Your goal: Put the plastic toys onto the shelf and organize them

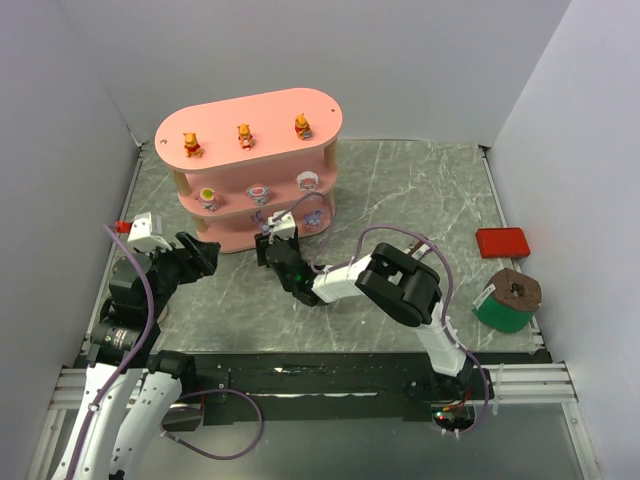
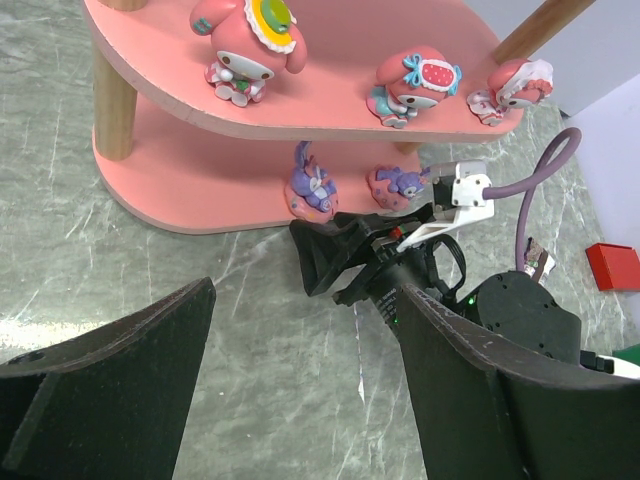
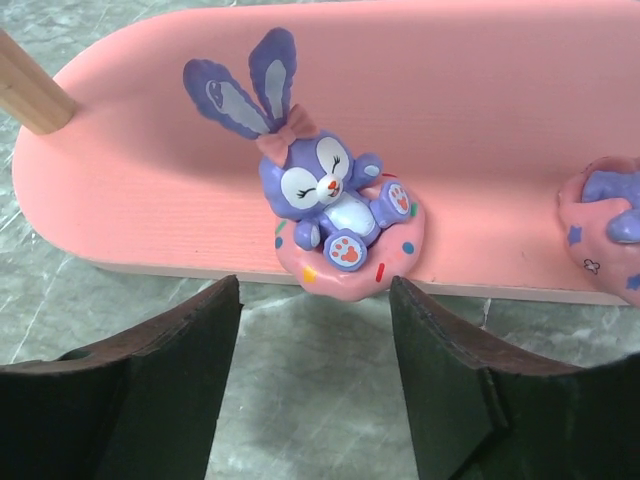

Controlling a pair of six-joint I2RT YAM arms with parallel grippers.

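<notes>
Now I am holding left gripper (image 2: 305, 300) and right gripper (image 3: 315, 310) wide open, empty, the right one facing the purple bunny (image 3: 325, 200) mid-frame.

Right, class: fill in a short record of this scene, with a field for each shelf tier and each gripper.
shelf: pink, three tiers, pale wooden posts
top tier: three orange bears in a row
middle tier: three pink-white figurines
bottom tier: purple bunny on a doughnut ring at the front edge; second purple toy beside it
other purple toys: none visible
left gripper: open, empty, apart from the shelf
right gripper: open, empty, facing the purple bunny
</notes>
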